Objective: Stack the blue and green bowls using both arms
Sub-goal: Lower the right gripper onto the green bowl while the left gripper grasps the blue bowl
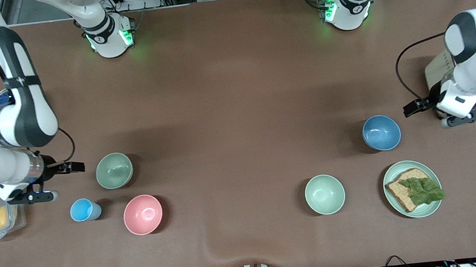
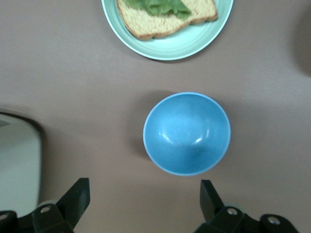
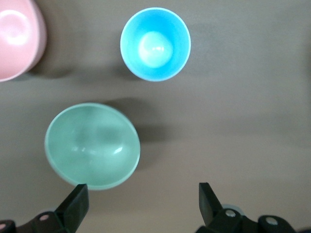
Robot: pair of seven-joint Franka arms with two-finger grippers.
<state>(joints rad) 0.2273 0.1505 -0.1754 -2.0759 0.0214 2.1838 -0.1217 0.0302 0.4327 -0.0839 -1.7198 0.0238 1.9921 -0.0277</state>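
Brown table (image 1: pixel 233 85): both pincers gape wide, left (image 2: pixel 145 200) by blue bowl (image 1: pixel 381 132), right (image 3: pixel 143 205) by green bowl (image 1: pixel 114 170).

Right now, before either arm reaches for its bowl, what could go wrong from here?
1. The green bowl has look-alikes: a paler mint bowl sits toward the left arm's end, so the wrong one could get stacked.
2. The light-blue cup and pink bowl sit close to the green bowl; the open right gripper could knock them.
3. The plate with bread lies near the blue bowl; the open left gripper might brush it.
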